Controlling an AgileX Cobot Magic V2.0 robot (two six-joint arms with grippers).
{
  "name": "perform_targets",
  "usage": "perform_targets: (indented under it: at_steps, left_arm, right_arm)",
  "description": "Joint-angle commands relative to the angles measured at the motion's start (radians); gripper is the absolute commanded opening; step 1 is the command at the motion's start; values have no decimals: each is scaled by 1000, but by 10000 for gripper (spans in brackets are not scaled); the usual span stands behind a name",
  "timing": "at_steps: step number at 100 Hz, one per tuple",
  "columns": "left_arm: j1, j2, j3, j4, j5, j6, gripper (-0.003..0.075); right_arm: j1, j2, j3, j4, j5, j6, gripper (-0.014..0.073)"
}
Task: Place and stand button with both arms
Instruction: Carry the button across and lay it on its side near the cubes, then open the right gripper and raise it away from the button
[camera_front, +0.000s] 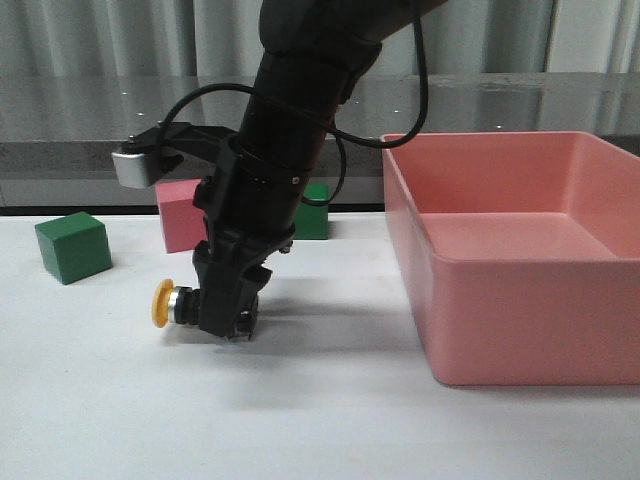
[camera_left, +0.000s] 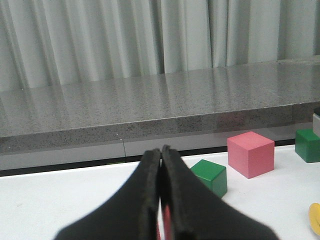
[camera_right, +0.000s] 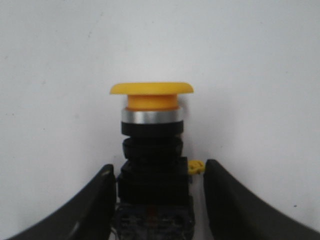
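Note:
The button (camera_front: 172, 304) lies on its side on the white table, with its yellow cap pointing left. My right gripper (camera_front: 228, 320) reaches down from above. Its jaws stand open on either side of the button's black body. In the right wrist view the button (camera_right: 152, 135) sits between the two fingers of the right gripper (camera_right: 159, 167), close to one finger and with a gap at the other. My left gripper (camera_left: 161, 150) is shut and empty, well above the table, and is out of the front view. A sliver of the yellow cap (camera_left: 315, 222) shows in the left wrist view.
A large pink bin (camera_front: 520, 320) stands at the right. A green cube (camera_front: 73, 247) sits at the left. A pink cube (camera_front: 180, 215) and a second green cube (camera_front: 313, 212) sit behind the right arm. A grey ledge and curtain lie beyond the table.

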Motion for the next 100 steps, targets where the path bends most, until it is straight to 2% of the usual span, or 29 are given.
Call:
perform_targets:
  at_steps: [1,11,26,35,54,81,100]
  left_arm:
    - [3,-31,45,-7,-74,-9,-20]
    - [3,-31,45,-7,-74,-9,-20]
    - [3,-31,45,-7,-74,-9,-20]
    - [3,-31,45,-7,-74,-9,-20]
    - [3,-31,45,-7,-74,-9,-20]
    - [3,-31,45,-7,-74,-9,-20]
    - [3,-31,45,-7,-74,-9,-20]
  right_arm:
    - [-1,-68,-34,17,-26,-14,499]
    - [-1,-72,-34,15,-26,-14,589]
    - [-2,-97,-64,15,14,-5,590]
    - [-2,-128,-114,10,69,44,569]
    - [-4,-216,-216,-70,185,192,376]
    - [-19,-382,-228,-201,278,326,-67]
    - [-57,-500,-214,-306,307,482,-60]
